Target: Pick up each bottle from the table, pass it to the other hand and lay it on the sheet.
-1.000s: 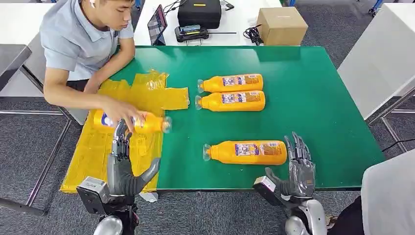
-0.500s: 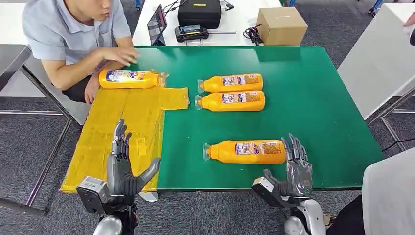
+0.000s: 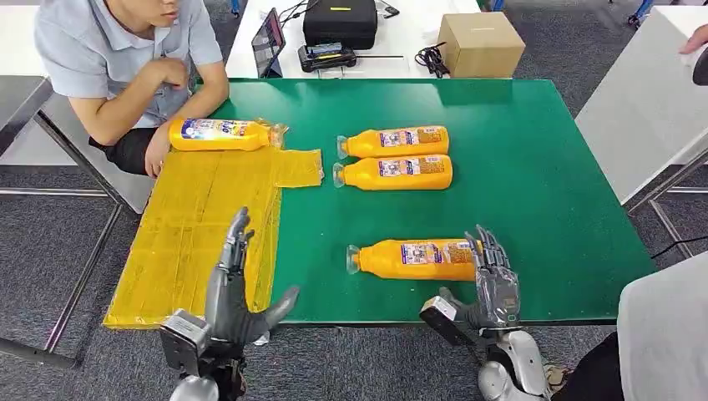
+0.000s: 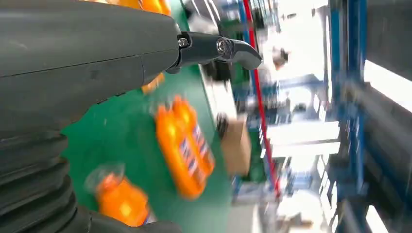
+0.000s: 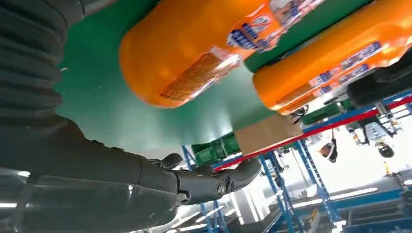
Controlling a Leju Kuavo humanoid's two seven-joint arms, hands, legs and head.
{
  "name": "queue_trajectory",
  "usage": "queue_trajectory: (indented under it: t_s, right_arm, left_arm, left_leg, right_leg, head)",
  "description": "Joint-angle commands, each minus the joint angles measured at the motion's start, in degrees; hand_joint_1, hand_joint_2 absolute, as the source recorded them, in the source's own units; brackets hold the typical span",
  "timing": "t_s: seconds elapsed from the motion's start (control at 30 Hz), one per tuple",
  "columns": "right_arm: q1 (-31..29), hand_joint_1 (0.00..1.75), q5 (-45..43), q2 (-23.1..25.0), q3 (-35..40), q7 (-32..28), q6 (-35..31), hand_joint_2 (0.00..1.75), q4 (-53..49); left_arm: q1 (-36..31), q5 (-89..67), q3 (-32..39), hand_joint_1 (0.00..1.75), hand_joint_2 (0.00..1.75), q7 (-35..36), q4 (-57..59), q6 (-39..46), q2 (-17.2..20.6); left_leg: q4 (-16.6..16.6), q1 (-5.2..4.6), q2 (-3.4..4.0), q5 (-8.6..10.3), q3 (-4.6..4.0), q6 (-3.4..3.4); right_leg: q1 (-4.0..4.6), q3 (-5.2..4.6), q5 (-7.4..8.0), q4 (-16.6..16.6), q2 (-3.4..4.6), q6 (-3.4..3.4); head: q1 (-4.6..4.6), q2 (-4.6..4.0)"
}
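Three orange bottles lie on the green table [image 3: 534, 167]: a near bottle [image 3: 413, 259] by the front edge and two side by side, the far bottle [image 3: 394, 141] and the middle bottle [image 3: 394, 172]. A fourth bottle [image 3: 219, 134] lies at the far end of the yellow sheet [image 3: 196, 225]. My right hand [image 3: 493, 280] is open, fingers spread, over the base end of the near bottle [image 5: 194, 46]. My left hand [image 3: 236, 288] is open, fingers up, over the sheet's near right corner. The left wrist view blurs the paired bottles [image 4: 184, 145].
A person sits at the table's far left corner, one hand [image 3: 154, 159] near the sheet's far end. A cardboard box [image 3: 480, 43], a black case [image 3: 340, 21] and a tablet [image 3: 267, 38] lie on the white table behind. Another person's sleeve [image 3: 664, 334] is at the lower right.
The person carried a bottle from the sheet's middle to its far end and let go. My left hand shifted right; my right hand moved left over the near bottle's base.
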Motion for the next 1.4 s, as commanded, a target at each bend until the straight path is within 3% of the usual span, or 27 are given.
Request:
queue_trajectory:
  t_s: [0.03,0.17,0.4,0.67,0.8,1.03,1.4]
  right_arm:
    - [-7.4,0.0,1.1,0.6,5.8,0.9,3.6,1.75,10.0]
    - [-13.7,0.0,0.3,3.5,8.1,0.1,3.3,1.75,19.5]
    - [-12.9,0.0,0.0,3.8,9.0,0.5,3.1,1.75,20.0]
    - [-16.2,0.0,0.8,3.7,11.0,2.6,6.4,1.75,23.9]
    - [-16.3,0.0,11.1,1.8,15.7,13.4,4.7,1.75,22.7]
    - [-16.5,0.0,22.8,0.9,19.9,23.3,6.5,1.75,17.8]
    - [-15.3,0.0,26.5,1.0,20.8,26.4,7.8,1.75,14.1]
  left_arm:
    - [-2.0,-1.3,-5.8,0.0,1.75,2.5,3.2,-3.1,3.5]
    - [-4.9,-2.5,-6.5,0.0,1.75,2.9,5.0,-3.3,2.2]
    - [-4.9,-2.3,-5.2,0.0,1.75,4.1,5.5,-2.3,2.2]
    - [-6.3,-2.7,-5.6,0.0,1.75,5.3,6.4,-3.5,2.0]
    - [-5.1,-3.9,-5.1,0.0,1.75,6.6,5.2,-3.5,1.7]
    - [-3.3,-5.2,-3.6,0.0,1.75,7.7,3.9,-3.5,1.0]
    - [-2.2,-4.9,-2.6,0.0,1.75,8.1,3.2,-4.2,0.5]
  left_leg:
    - [-0.1,0.06,0.14,-0.07,0.2,-0.1]
    - [0.0,0.12,0.35,-0.14,0.32,-0.16]
    - [0.0,0.17,0.28,-0.18,0.45,-0.19]
    - [0.0,0.11,0.27,-0.08,0.23,-0.15]
    - [0.0,0.08,0.18,-0.06,0.2,-0.1]
    - [0.0,0.08,0.2,-0.06,0.18,-0.11]
    - [0.0,0.05,0.15,-0.03,0.21,-0.09]
  right_leg:
    - [0.07,0.17,-0.02,-0.1,0.1,-0.12]
    - [0.14,0.26,-0.01,-0.1,0.3,-0.2]
    - [0.19,0.43,-0.09,-0.1,0.17,-0.23]
    - [0.12,0.2,-0.01,0.0,0.17,-0.17]
    - [0.09,0.16,-0.03,0.0,0.09,-0.11]
    - [0.09,0.13,-0.03,0.0,0.1,-0.12]
    - [0.06,0.16,-0.02,0.0,0.06,-0.09]
  head:
    - [0.0,0.0]
    - [0.0,0.0]
    - [0.0,0.0]
    - [-0.02,0.0]
    - [0.0,0.0]
    - [0.0,0.0]
    - [0.0,0.0]
